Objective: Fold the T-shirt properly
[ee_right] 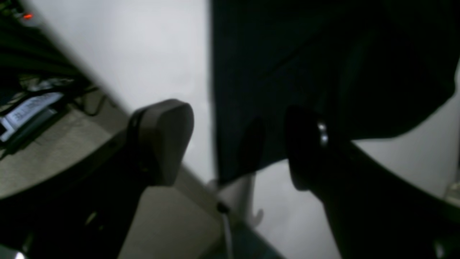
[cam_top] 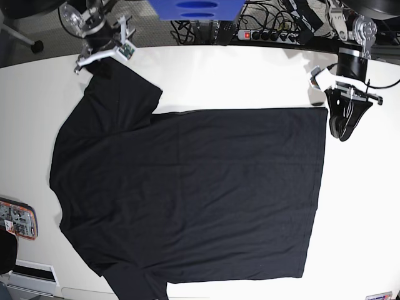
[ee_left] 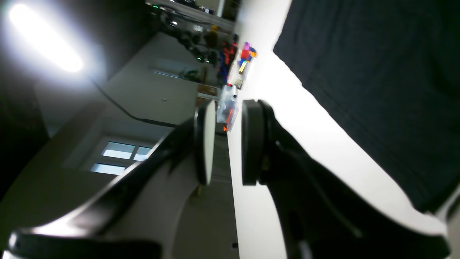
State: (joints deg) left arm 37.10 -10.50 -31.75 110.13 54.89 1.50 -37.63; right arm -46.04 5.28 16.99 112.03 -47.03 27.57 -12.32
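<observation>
Left wrist view: the left gripper (ee_left: 228, 142) fills the middle and lower frame, its two pads a narrow gap apart with nothing between them; through the gap only distant clutter shows. The T-shirt (ee_left: 381, 90) takes the upper right of the frame, flat on the white table (ee_left: 287, 118), its straight edge running diagonally down to the lower right; the gripper sits beside that edge, not on it.

Right wrist view: dim and blurred; the right gripper (ee_right: 239, 144) has its jaws spread wide, one pad at centre left over bare table, the other at centre right over dark cloth. The T-shirt's edge (ee_right: 323, 64) runs down between them, so the cloth lies within the opening, though whether either pad touches it I cannot tell.

Base view: the T-shirt (cam_top: 187, 194) lies spread across the middle of the table (cam_top: 362, 219), one sleeve at upper left, the other at the bottom edge left of centre, and the straight hem at right. The right gripper (cam_top: 103, 53) is at upper left by the sleeve; the left gripper (cam_top: 344, 119) is at upper right, just beside the hem's top corner.

The step in hand looks like adjusting the sleeve at upper left with the right gripper alone, while the left one waits; to do it well, the right gripper should pinch both layers right at a corner of the sleeve; then shift it evenly so the cloth lies without bunching.
</observation>
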